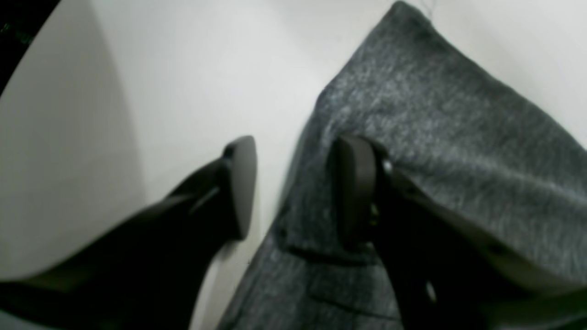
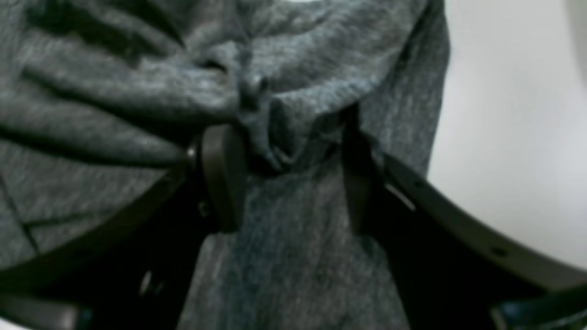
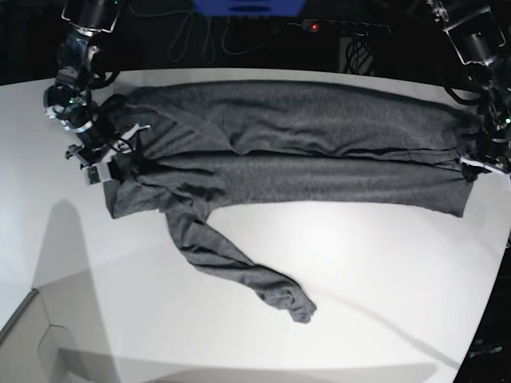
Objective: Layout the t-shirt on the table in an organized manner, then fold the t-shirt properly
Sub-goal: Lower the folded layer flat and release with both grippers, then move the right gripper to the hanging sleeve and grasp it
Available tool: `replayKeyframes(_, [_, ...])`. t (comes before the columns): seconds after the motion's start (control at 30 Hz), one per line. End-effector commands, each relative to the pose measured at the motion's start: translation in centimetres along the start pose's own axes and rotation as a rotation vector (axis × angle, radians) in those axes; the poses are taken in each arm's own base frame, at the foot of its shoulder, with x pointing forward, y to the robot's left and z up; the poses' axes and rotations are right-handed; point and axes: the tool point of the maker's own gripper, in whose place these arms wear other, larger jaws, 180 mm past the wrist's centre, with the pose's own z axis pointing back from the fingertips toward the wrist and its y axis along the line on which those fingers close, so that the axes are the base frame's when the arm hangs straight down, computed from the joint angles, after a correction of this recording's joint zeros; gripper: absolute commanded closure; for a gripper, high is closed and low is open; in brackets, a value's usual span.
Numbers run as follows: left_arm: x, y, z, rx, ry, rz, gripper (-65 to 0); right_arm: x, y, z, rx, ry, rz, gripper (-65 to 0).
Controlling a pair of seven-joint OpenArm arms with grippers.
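The dark grey t-shirt [image 3: 303,144] lies stretched lengthwise across the back of the white table [image 3: 359,263], with one sleeve [image 3: 239,267] trailing toward the front. At its left end my right gripper [image 3: 108,163] is raised above the table. The right wrist view shows that gripper [image 2: 291,181] open, with a bunched fold of the t-shirt [image 2: 275,146] between its fingers [image 2: 224,178]. My left gripper [image 3: 477,163] is at the shirt's right end. Seen from the left wrist, the gripper [image 1: 296,188] is open and straddles the t-shirt's [image 1: 458,137] edge, one finger over bare table [image 1: 183,68], the other on fabric.
Cables and a power strip with a red light [image 3: 315,26] lie in the dark behind the table. The table's curved edge [image 3: 479,351] runs down the front right. A pale angular shape [image 3: 40,343] sits at the front left corner.
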Motion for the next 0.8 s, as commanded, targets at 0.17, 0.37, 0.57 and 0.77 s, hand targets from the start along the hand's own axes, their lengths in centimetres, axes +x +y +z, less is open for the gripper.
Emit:
replayKeyframes(0.17, [1.1,3.0,1.3,0.066,-0.095,0.189,-27.3,-2.4,-3.6,0.0,-0.064,0.174,0.062,-32.2])
replayKeyframes(0.37, [1.4,2.8,1.5,0.041,-0.124,0.257,-27.4,0.2,-4.3,1.8,-0.106,0.120,0.146,-32.2])
replayKeyframes(0.57, [1.7,2.5,1.4,0.030,-0.134,0.271,-27.5,3.3,-3.2,3.8,-0.130,0.038,0.219,-32.2])
replayKeyframes(0.77, [3.3,1.0,2.6,0.007,-0.196,0.229,-27.5,5.4,-2.4,4.4,-0.140,-0.021,0.243,-32.2])
